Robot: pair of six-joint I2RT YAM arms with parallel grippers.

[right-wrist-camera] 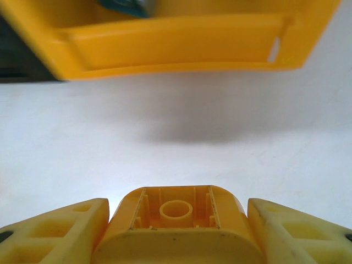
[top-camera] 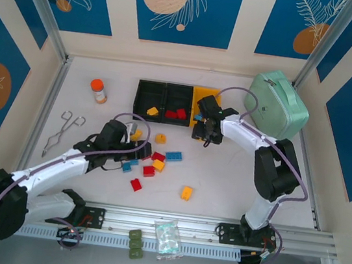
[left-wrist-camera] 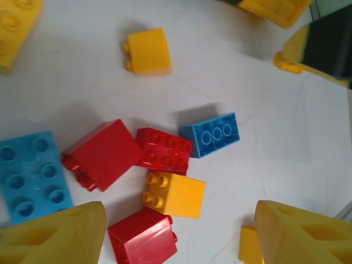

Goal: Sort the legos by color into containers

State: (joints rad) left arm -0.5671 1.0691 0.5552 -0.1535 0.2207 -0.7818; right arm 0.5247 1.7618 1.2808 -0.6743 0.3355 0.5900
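From above: left gripper (top-camera: 135, 136) over scattered legos (top-camera: 157, 163) mid-table, right gripper (top-camera: 204, 134) at the containers' (top-camera: 167, 85) near right corner. Left wrist: fingers (left-wrist-camera: 52, 234) spread wide above legos. Right wrist: fingers (right-wrist-camera: 55, 234) pinch a yellow brick (right-wrist-camera: 176, 220) before the yellow bin (right-wrist-camera: 181, 44).

White-shelled left arm (top-camera: 49, 170) and right arm (top-camera: 244, 134), black joints, looping lilac cables (top-camera: 233, 89), ribbed yellow fingers (left-wrist-camera: 55, 236)

— Where did the top camera sit?
— High behind the arm bases, looking down on the whole table, the containers (top-camera: 166, 86) mid-frame.
— And the wrists?
— The left looked down at a slant, close, on legos (left-wrist-camera: 165, 151) just in front of the containers, also seen from above. The right, low and very near, faced the yellow container (right-wrist-camera: 181, 41) past a yellow lego (right-wrist-camera: 176, 220).
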